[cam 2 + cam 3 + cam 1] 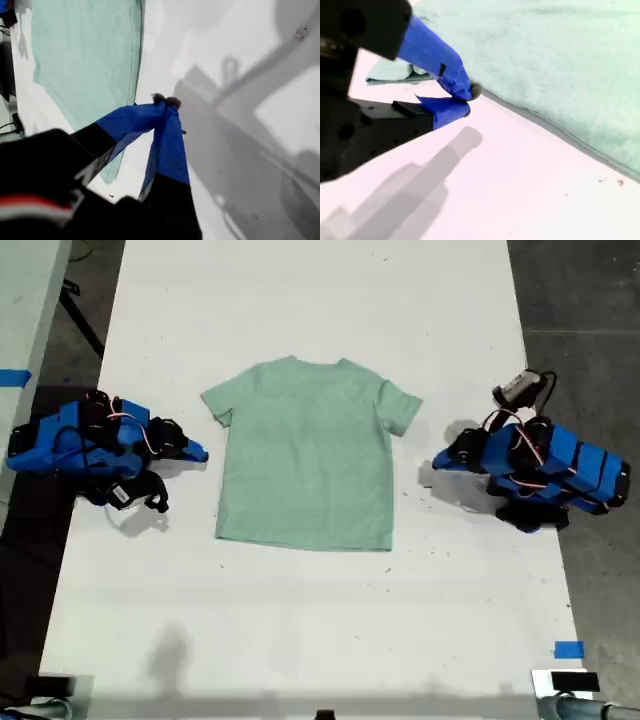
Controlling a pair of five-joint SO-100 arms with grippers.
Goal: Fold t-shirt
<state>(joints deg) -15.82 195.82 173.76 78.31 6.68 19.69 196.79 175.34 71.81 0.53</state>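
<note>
While the t-shirt [305, 460] is lying spread flat, neck towards the far edge, in the middle of the white bench [300, 630], two blue arms are crouching low on either side of it, one [100, 445] at the exterior view's left and one [530, 465] at its right. My first gripper [165, 102] is keeping its blue tips pressed together on nothing, near the cloth but not touching it. My second gripper [465, 100] is likewise sitting closed and empty, just beside the shirt's side edge by a sleeve [390, 72].
</note>
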